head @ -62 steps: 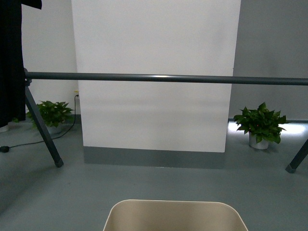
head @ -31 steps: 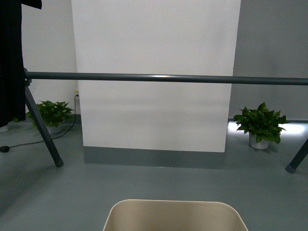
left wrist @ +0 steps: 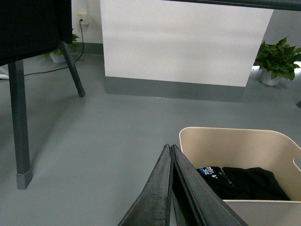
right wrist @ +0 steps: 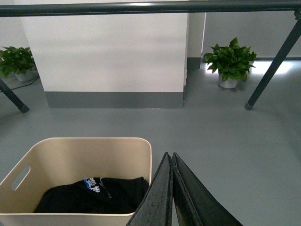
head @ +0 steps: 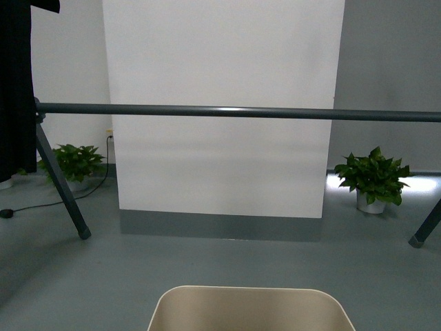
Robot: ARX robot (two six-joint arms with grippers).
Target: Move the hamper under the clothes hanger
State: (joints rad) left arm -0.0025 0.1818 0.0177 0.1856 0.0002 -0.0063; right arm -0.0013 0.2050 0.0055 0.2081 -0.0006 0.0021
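- On the grey floor, at the bottom edge of the front view, sits the hamper: a beige plastic tub with rounded corners and smooth, matte walls.
- Only its far rim and part of the inner wall show in the front view; it lies on the near side of the clothes hanger, well short of the bar.
- From the left wrist view the hamper shows a slot handle cut into one short side, and a black garment with a small blue and white print lies crumpled in its bottom.
- The right wrist view shows the same tub with a slot handle in its other short wall and the dark cloth inside.
- The clothes hanger is a dark grey metal rack, one long round bar running level across the front view, on angled legs that splay down to the floor at either side.
- A black cloth hangs at the left end of the bar.
- The left gripper has its jaws pressed together, just beside the hamper's wall, clamped on nothing.
- The right gripper likewise has its jaws together, just beside the opposite side of the tub.
- Behind the rack stand a white panel with a grey base and two potted plants, one at each side.
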